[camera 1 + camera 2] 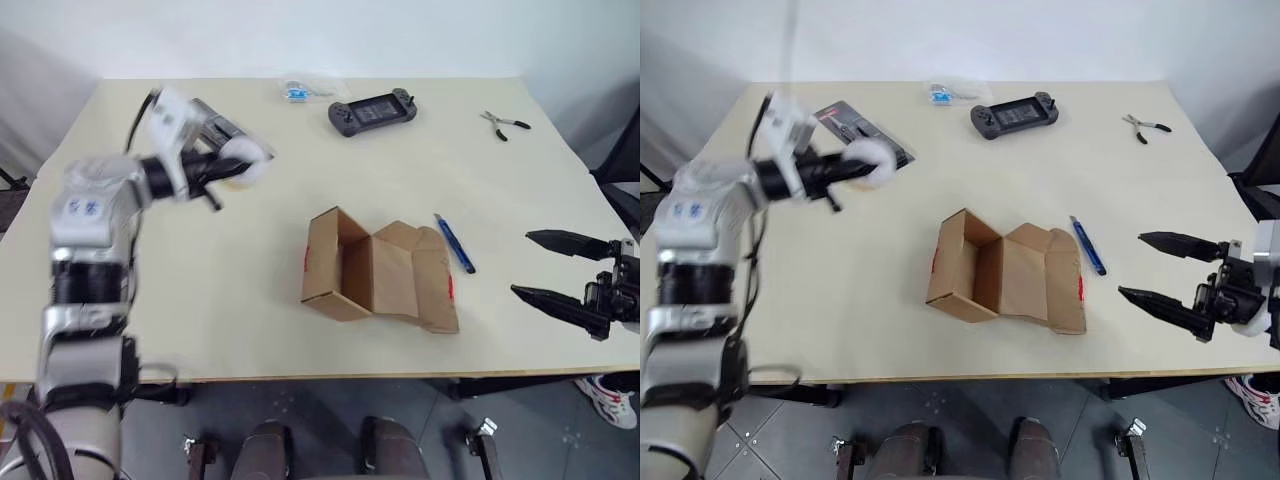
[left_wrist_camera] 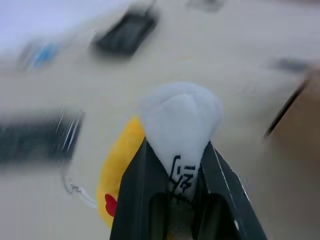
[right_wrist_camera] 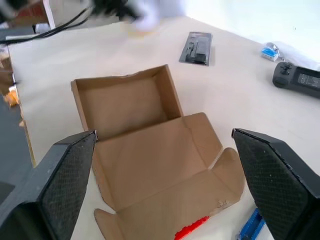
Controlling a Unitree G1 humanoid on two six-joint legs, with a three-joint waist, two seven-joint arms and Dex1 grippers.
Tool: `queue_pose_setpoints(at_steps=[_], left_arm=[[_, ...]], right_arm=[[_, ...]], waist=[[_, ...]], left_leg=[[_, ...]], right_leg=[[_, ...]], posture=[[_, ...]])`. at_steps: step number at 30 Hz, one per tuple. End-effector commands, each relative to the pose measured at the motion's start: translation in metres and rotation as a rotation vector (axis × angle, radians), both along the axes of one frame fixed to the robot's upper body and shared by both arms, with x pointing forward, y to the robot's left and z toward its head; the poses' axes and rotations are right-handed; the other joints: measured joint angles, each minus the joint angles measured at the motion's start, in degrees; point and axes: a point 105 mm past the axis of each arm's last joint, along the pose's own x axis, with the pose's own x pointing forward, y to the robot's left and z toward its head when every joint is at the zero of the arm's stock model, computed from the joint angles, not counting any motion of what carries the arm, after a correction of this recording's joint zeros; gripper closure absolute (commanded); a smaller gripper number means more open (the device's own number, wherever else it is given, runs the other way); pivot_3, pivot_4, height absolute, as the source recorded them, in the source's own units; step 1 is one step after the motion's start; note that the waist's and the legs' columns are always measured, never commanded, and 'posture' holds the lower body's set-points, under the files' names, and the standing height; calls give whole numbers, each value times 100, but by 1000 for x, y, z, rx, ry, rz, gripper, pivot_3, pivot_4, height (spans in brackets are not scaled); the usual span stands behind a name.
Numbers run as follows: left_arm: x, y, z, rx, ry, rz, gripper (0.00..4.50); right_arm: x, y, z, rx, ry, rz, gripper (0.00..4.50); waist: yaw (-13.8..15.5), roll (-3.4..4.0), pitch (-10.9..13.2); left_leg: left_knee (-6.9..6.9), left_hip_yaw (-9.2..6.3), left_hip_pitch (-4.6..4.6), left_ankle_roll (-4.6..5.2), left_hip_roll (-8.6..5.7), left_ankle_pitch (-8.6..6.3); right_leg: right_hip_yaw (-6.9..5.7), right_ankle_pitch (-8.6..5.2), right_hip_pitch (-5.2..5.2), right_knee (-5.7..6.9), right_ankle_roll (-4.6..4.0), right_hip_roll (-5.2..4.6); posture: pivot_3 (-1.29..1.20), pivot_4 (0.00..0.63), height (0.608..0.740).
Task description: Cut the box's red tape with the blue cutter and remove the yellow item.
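Note:
The box [image 1: 375, 275] lies open in the middle of the table, its flaps spread and its inside bare. Cut red tape [image 1: 451, 290] shows on its right flap edge. Just right of the box lies the blue cutter [image 1: 455, 243]. My left gripper [image 1: 245, 165] is up over the table's left part, well away from the box. It is shut on the yellow item [image 2: 120, 170], pinching its white soft part with a printed label between the fingers [image 2: 220, 180]. My right gripper [image 1: 522, 264] hangs open, holding nothing, to the right of the box and cutter.
A black handheld console [image 1: 372, 110] and a small blue-and-white packet [image 1: 296, 93] lie at the table's far edge. Pliers [image 1: 505, 123] sit at the far right. A black tool in packaging [image 1: 855, 128] lies far left, close to my left gripper.

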Motion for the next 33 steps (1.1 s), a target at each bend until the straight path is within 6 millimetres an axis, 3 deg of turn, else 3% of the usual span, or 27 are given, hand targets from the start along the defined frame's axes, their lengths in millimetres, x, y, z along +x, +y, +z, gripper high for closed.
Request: queue_pose_setpoints(at_steps=[1,7,12,16,19,24,27,30,33], left_arm=[[-14,25,16,25,-55,85,3406],[-34,39,-8,46,21,102,1519],[-45,40,2,34,-6,109,93],[-59,31,14,36,-118,37,40],[-76,19,6,-23,-99,-50,40],[-119,-3,-10,-103,-92,-270,40],[-131,6,-32,-140,-14,-264,40],[-147,32,-69,-121,135,-214,40],[-152,54,-82,-106,153,-161,40]], right_arm=[[3,-1,4,-46,-18,28,0],[21,7,8,-40,-23,67,0],[32,13,12,-56,-28,105,0],[32,10,12,-65,-25,111,0],[32,6,10,-77,-21,99,0],[29,0,1,-119,11,88,0],[25,-12,-13,-187,60,65,0],[22,-33,-32,-257,120,13,0],[23,-45,-40,-250,135,-32,0]], waist=[[37,-4,2],[43,-4,2],[14,-4,2],[16,-4,2],[16,-4,2],[9,-4,2],[22,-2,2],[4,8,1],[-10,8,1]], left_leg=[[3,-1,-2,0,-1,0],[10,-6,-1,-1,-2,-2],[10,-5,3,-4,1,-4],[5,-3,4,-7,2,-6],[6,-2,4,-7,2,-7],[6,2,8,-9,7,-8],[5,4,12,-9,6,-9],[-5,12,42,-5,5,-15],[-20,21,60,-2,9,-17]], right_leg=[[0,0,1,0,0,-1],[0,0,11,-2,0,-2],[1,0,11,1,0,0],[1,0,10,0,0,-1],[1,0,10,-1,0,-1],[4,0,10,-1,0,0],[6,-1,13,-1,-1,0],[8,-2,44,-20,-4,0],[7,-7,60,-44,-12,4]], posture=[[0,150,740],[0,150,740],[0,150,740],[0,150,740],[0,150,740],[0,150,740],[0,150,740],[0,150,740],[0,150,740]])
